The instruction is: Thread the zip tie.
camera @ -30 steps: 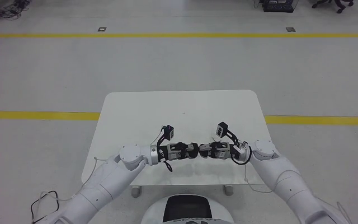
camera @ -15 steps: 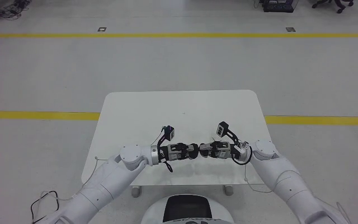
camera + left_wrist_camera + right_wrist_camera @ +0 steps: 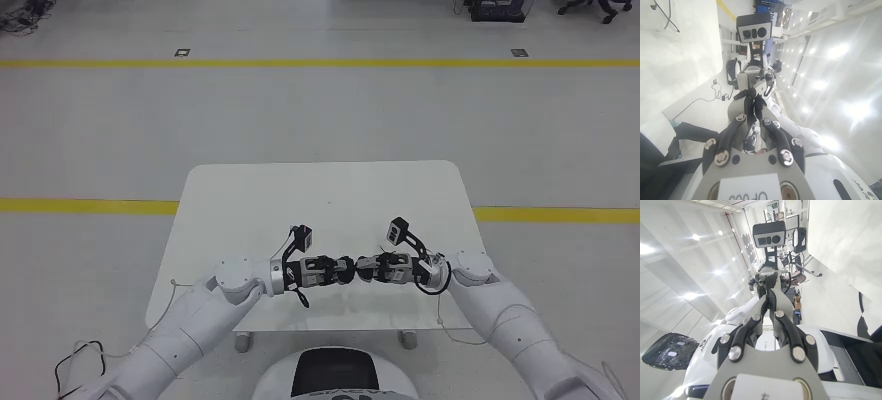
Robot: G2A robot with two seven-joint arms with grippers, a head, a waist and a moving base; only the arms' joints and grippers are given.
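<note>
Left gripper [image 3: 753,103] was clenched, pads pressed onto a thin dark strip that I read as the zip tie [image 3: 754,107]. It was too thin to tell which end. Right gripper [image 3: 769,299] was clenched too, tips drawn tight. What it pinched was hidden by its own fingers, probably the tie's other end.

The two grippers stood tip to tip, nearly touching, wrists level and aimed straight at each other. My guess is that this lines the tail up with the head slot so one short push feeds it through. They were held up off the table [image 3: 320,190], over its near half, probably so the tie hangs free and doesn't drag.

In the way: mostly the fingers themselves, which covered the tie at the meeting point and left the slot hard to see from either wrist. The left wrist camera [image 3: 303,238] and right wrist camera [image 3: 397,229] stood up on brackets behind the tips, clear of the join.

Farther off, a loose cable [image 3: 75,355] lay on the floor beside the left arm. A yellow floor line [image 3: 100,205] ran past the table's sides, with a second yellow line [image 3: 300,63] well beyond it.
</note>
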